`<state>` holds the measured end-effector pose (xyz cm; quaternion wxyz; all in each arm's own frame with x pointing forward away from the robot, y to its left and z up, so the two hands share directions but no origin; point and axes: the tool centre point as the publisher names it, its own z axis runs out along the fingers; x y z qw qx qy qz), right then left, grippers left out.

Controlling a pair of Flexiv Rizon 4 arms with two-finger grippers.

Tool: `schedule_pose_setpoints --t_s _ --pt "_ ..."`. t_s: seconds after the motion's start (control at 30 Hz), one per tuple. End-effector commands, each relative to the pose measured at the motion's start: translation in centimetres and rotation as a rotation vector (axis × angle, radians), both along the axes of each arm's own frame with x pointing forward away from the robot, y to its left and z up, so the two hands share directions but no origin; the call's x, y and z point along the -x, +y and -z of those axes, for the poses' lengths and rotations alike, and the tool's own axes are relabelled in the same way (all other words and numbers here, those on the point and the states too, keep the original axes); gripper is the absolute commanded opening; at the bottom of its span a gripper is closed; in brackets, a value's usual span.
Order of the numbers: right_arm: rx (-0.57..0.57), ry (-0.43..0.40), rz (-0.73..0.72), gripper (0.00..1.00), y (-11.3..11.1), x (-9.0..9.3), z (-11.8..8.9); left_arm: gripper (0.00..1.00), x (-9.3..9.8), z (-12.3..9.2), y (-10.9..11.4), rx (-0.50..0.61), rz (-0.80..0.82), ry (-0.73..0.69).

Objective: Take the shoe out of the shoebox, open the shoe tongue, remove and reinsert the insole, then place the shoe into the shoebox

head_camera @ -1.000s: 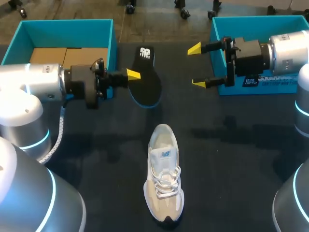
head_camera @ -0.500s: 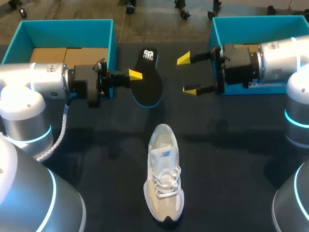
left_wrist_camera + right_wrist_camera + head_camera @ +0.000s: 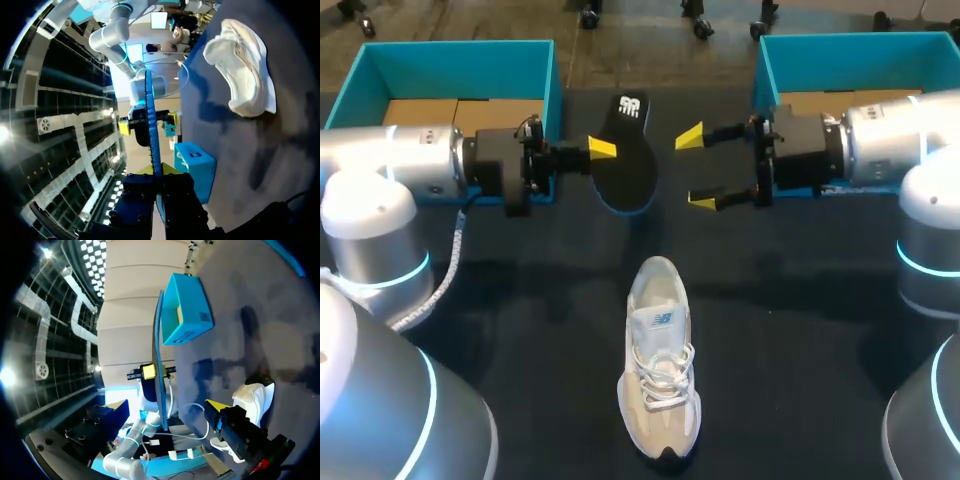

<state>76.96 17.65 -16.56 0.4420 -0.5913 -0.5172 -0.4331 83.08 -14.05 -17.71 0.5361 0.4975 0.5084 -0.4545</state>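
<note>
Counted: one pale laced shoe [image 3: 660, 360] on one dark table and one black insole [image 3: 625, 165] held above it in the left gripper. Two teal boxes: left box [image 3: 460, 55], right box [image 3: 850, 50]. Two silver arms, left arm [image 3: 400, 165] and right arm [image 3: 890, 125], with two grippers, left gripper [image 3: 600, 150] and right gripper [image 3: 696, 168]. Three yellow fingertips [image 3: 689, 136] in sight from above: a single one on the left, a pair on the right. One braided cable [image 3: 448, 265] beneath the left arm. Two brown cardboard panels [image 3: 420, 115] side by side in the left box.
</note>
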Motion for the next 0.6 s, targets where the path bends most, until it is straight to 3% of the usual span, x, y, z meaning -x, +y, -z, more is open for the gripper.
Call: schedule_pose_setpoints --t_s 0.03,0.4,0.5,0.6 --pt "0.019 -0.005 -0.039 1.00 2.0 -1.5 0.0 0.00 0.7 0.4 -0.9 0.026 -0.036 -0.045" --pt "0.018 -0.063 -0.064 1.00 4.2 -0.9 0.3 0.00 0.6 0.6 -2.1 0.019 -0.065 -0.096" --pt "0.030 -0.066 -0.066 0.92 4.6 -0.8 0.4 0.00 0.5 0.6 -2.2 0.014 -0.064 -0.094" --pt "0.026 -0.070 -0.060 0.74 5.0 -0.5 0.8 0.00 0.3 0.6 -2.1 0.013 -0.072 -0.094"
